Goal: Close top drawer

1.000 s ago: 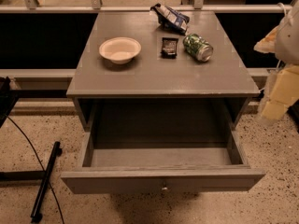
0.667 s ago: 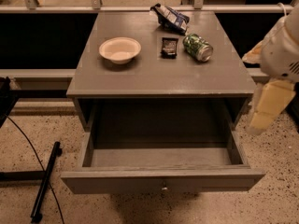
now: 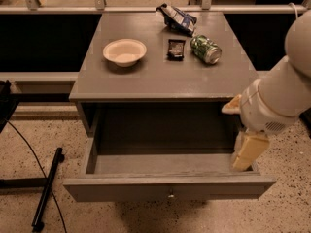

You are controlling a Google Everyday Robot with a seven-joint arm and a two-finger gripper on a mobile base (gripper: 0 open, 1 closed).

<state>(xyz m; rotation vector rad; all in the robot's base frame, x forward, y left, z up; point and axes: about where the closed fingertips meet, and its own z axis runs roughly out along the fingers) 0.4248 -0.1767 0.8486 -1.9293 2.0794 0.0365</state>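
The top drawer (image 3: 167,187) of the grey cabinet is pulled far out toward me and is empty inside. Its flat front faces down-front with a small round metal knob (image 3: 170,195) at centre. My gripper (image 3: 245,152) hangs from the white arm at the right, over the drawer's right front corner, just above and behind the front panel. Its pale fingers point down toward the drawer's right side wall. The lower drawers are hidden below the open one.
On the cabinet top (image 3: 160,76) lie a white bowl (image 3: 124,51), a dark snack packet (image 3: 176,48), a green can (image 3: 205,49) on its side and a blue chip bag (image 3: 177,18). A black stand leg (image 3: 47,188) and cable lie on the floor at left.
My arm has moved left and down, from beside the cabinet's right edge to over the open drawer's right front corner. The drawer has not moved.
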